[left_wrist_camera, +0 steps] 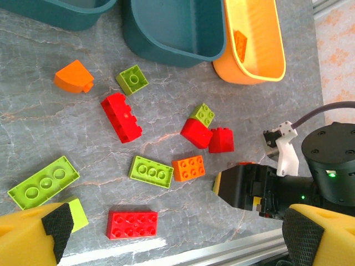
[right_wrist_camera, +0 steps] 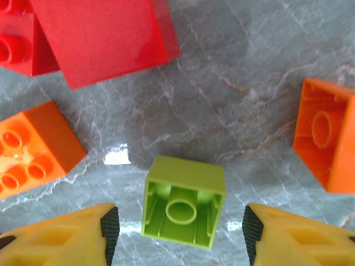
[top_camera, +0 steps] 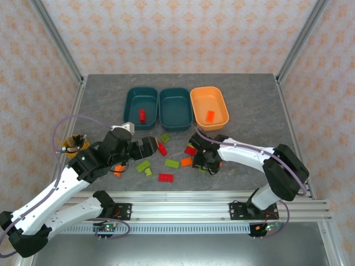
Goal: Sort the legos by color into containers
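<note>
Straddling an upturned green brick (right_wrist_camera: 184, 202) on the table's (top_camera: 249, 100) near side, the right gripper (right_wrist_camera: 180, 224) is held with jaws apart. If closed off-centre, the brick could be twisted out or the neighbouring orange brick (right_wrist_camera: 327, 141) clipped, well short of the middle teal tub (top_camera: 175, 108).

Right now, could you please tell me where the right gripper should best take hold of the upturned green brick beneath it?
Grip the green brick across its flat left and right side walls, coming straight down from above. It lies hollow side up, so the top offers only thin rims, and the open right gripper sits astride those two walls.
</note>
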Available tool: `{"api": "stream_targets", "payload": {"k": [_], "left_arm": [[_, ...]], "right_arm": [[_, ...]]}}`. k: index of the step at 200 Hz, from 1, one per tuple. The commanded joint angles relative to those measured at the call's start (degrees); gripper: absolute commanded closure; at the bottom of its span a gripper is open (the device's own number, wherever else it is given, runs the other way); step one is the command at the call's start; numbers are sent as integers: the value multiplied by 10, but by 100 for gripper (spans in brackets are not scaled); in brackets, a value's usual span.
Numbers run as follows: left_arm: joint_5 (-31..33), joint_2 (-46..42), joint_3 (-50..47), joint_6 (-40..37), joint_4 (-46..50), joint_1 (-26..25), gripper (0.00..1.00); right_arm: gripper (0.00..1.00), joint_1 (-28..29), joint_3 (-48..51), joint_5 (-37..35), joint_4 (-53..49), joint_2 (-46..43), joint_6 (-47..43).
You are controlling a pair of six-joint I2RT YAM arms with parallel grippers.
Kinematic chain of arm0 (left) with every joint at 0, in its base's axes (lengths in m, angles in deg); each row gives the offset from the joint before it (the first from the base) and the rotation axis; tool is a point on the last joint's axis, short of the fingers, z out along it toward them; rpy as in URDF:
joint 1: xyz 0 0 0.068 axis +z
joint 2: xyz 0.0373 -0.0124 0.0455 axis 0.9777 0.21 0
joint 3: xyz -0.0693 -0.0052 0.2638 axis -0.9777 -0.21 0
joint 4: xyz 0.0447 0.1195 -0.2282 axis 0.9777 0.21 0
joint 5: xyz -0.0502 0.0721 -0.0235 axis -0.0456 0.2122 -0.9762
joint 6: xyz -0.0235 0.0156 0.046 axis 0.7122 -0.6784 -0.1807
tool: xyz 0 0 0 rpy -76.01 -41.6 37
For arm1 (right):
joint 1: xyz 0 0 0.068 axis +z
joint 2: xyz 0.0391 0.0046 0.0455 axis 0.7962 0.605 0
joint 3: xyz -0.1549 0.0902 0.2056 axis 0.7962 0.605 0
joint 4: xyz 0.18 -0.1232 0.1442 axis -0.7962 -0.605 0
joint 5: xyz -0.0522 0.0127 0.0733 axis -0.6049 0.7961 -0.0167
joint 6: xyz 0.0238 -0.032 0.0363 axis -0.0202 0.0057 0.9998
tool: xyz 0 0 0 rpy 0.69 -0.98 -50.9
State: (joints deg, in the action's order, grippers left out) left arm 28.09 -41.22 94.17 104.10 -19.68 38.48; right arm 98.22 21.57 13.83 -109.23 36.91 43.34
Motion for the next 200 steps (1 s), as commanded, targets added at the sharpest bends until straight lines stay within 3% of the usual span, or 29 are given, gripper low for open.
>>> {"api": "stream_targets", "payload": {"k": [1, 62, 91, 137, 162, 200], "left_arm": [[19, -4, -7, 16, 12, -3, 0], [24, -6, -8, 19, 6, -6, 1], [31, -3, 2, 23, 2, -6, 1], [49, 59, 103, 4, 13, 9, 0], [-5, 119, 158, 2, 19, 74, 0], [-38, 188, 200, 6, 13, 159, 0]], "right_arm": [[42, -6, 5, -14, 13, 18, 16], [62, -14, -10, -30, 9, 37, 20], [65, -10, -44, -68, -35, -4, 9], [65, -8, -241, -123, -136, 11, -82], [65, -19, -377, -124, -153, 95, -129], [65, -54, -564, -110, -159, 249, -173]]}}
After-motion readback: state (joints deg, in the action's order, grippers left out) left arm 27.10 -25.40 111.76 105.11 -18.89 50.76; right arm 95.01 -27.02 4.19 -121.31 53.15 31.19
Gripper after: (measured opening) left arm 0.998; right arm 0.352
